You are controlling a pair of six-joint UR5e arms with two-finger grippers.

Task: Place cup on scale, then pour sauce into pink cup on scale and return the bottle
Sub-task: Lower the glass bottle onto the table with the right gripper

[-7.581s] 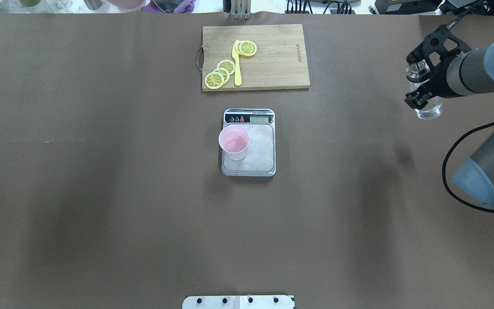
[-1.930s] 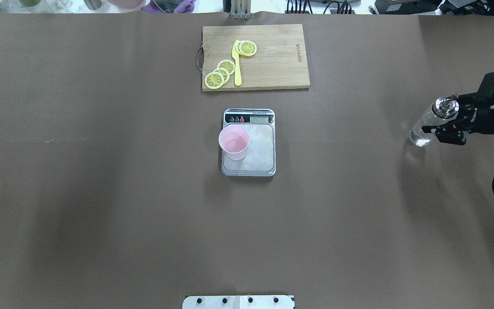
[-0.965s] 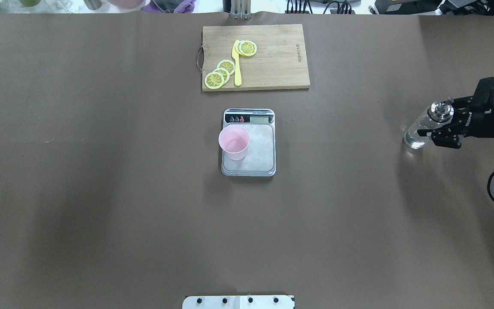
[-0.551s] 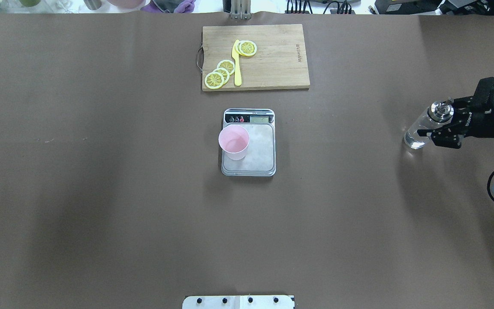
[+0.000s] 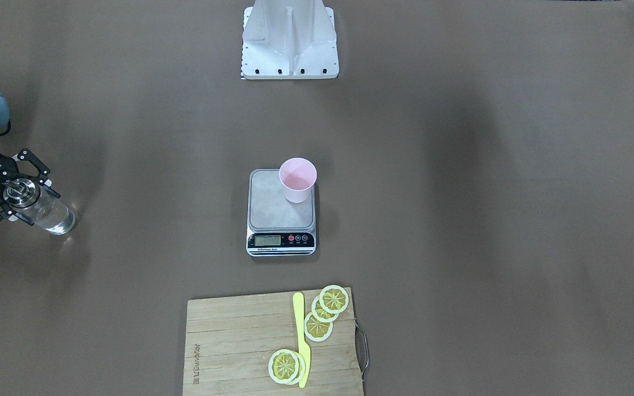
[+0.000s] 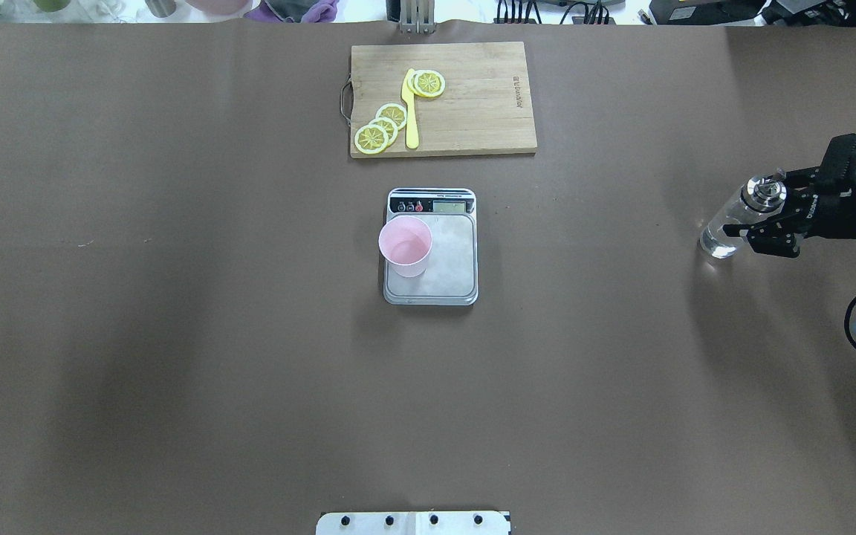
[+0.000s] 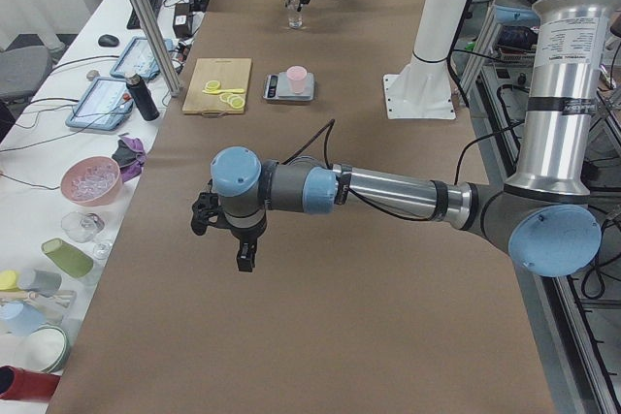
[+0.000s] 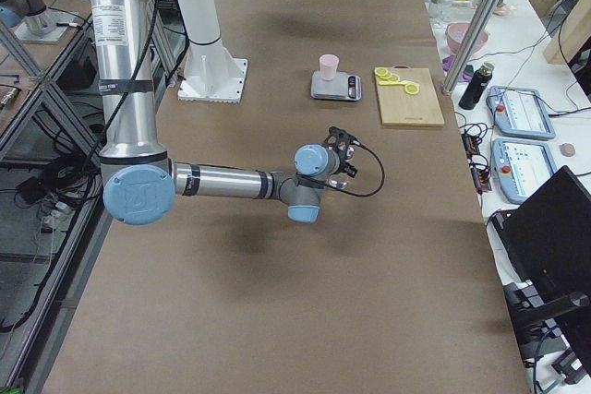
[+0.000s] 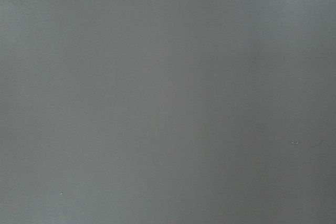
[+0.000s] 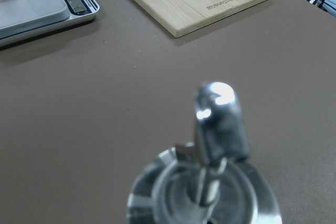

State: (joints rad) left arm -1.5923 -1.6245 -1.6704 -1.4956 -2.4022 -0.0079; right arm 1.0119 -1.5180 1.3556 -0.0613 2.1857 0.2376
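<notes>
The pale-pink cup [image 6: 405, 244] stands upright on the left part of the scale's steel platform [image 6: 446, 260] at the table's middle; it also shows in the front view [image 5: 298, 177]. The clear glass bottle [image 6: 727, 227] with its metal pourer cap stands on the table at the far right, its clear sauce barely visible. My right gripper [image 6: 753, 212] sits around the bottle just under the cap, fingers against its sides [image 5: 39, 208]. The right wrist view shows the cap [image 10: 210, 182] close up. My left gripper [image 7: 238, 239] shows only in the left side view; it is empty, but I cannot tell whether it is open or closed.
A wooden cutting board [image 6: 472, 111] with lemon slices and a yellow knife [image 6: 411, 111] lies beyond the scale. The robot's base plate [image 6: 413, 522] is at the near edge. Bowls and cups stand off the table's far edge.
The right arm brought the bottle from high at the back right down to the table and stood it upright. Over the last second nothing has visibly moved.
</notes>
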